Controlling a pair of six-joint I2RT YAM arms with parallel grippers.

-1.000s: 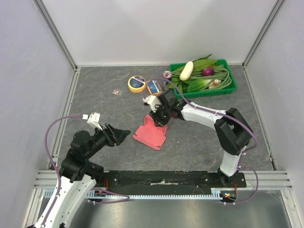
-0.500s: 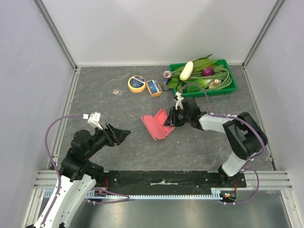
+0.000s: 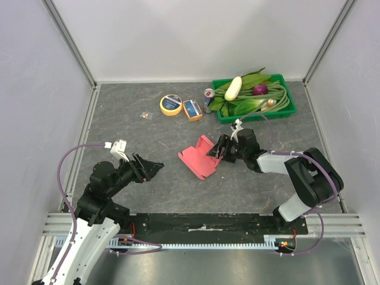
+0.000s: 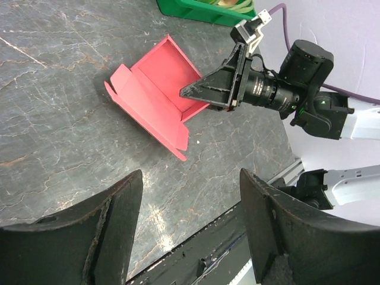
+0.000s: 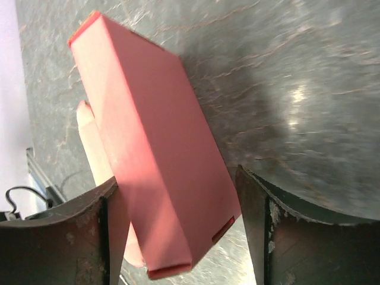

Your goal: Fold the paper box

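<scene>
the paper box (image 3: 199, 159) is lying half-formed near the middle of the grey table (image 3: 130, 122), its shallow tray already walled up and its lid flap sprawling flat toward the near-left. the right gripper (image 3: 218, 152) is hovering low at the box's right edge with its jaws spread wide on either side of the tray's near end, pinching nothing (one finger is sitting just beside a corner, and whether it is brushing the card cannot be told). the left gripper (image 3: 152, 167) is hanging well apart on the other side, jaws likewise parted and empty, facing across at the flap. the thin pink-red card is looking feather-light and springy. it is probably stiff only along its creases, likely to slide over the smooth tabletop at a nudge, and likely to dent or kink if squeezed across an unsupported panel. the safer hold is probably an edge-on pinch of the free lip of the lid flap. an upright wall close to a corner, where the folds are lending stiffness, would also do, with the other arm pressing the tray down so that it is not skating away. the lid is not yet closed and its tab is not yet tucked, so the folding is appearing well begun but unfinished.
</scene>
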